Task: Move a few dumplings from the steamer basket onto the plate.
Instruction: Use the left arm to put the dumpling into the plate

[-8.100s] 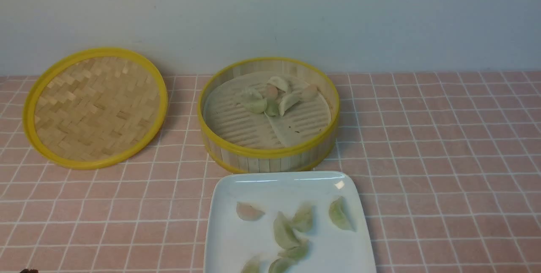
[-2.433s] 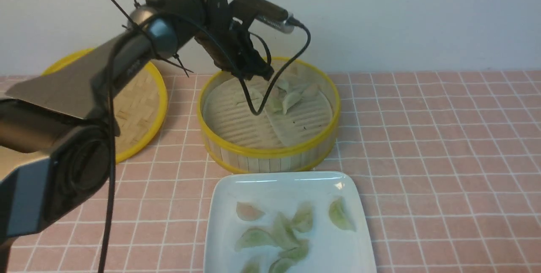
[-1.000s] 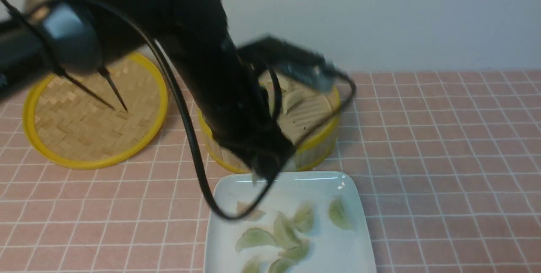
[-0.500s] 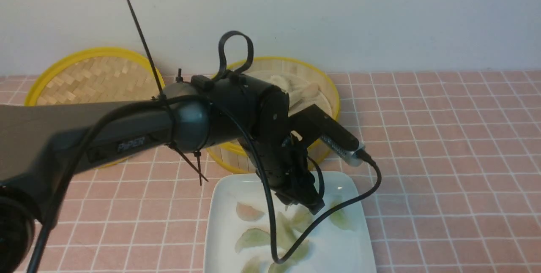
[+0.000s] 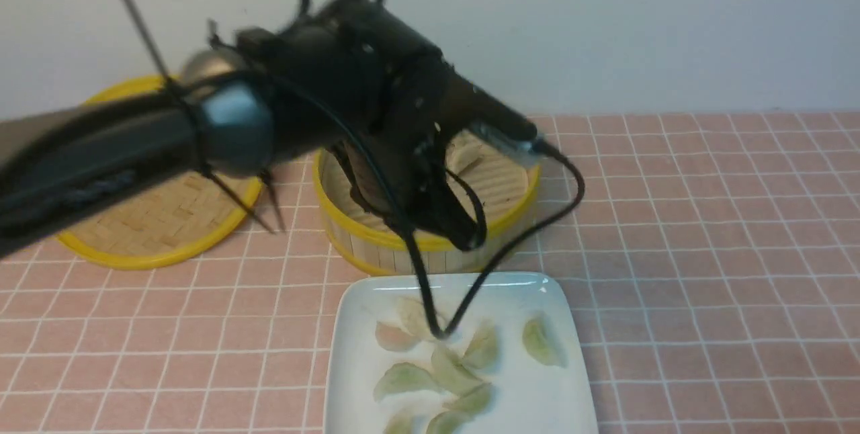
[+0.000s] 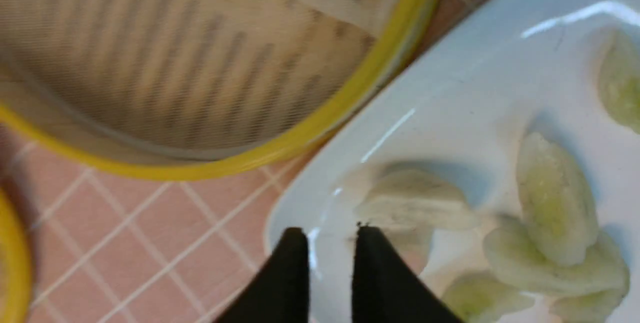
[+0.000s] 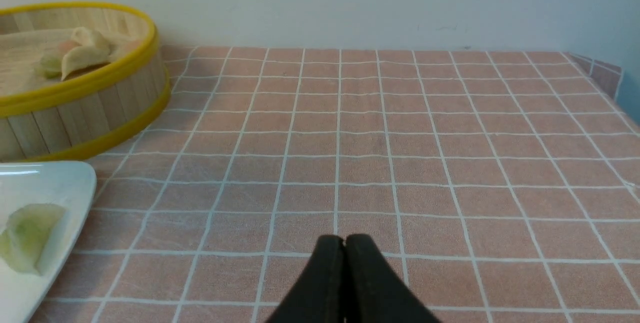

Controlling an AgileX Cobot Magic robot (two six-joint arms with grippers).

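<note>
Pale-green pleated dumplings (image 5: 403, 377) crowd the white plate (image 5: 537, 404); left gripper (image 6: 327, 243) empty, jaws barely apart; right gripper (image 7: 345, 243) clenched.

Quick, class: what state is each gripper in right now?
Left gripper: open only a sliver, holding nothing.
Right gripper: closed, holding nothing.

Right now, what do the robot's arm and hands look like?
The left arm is a dark tube with a blue-grey rounded joint, looping black cables and black zip-tie tails. The left hand and right hand each end in two tapered matte-black fingers.
</note>
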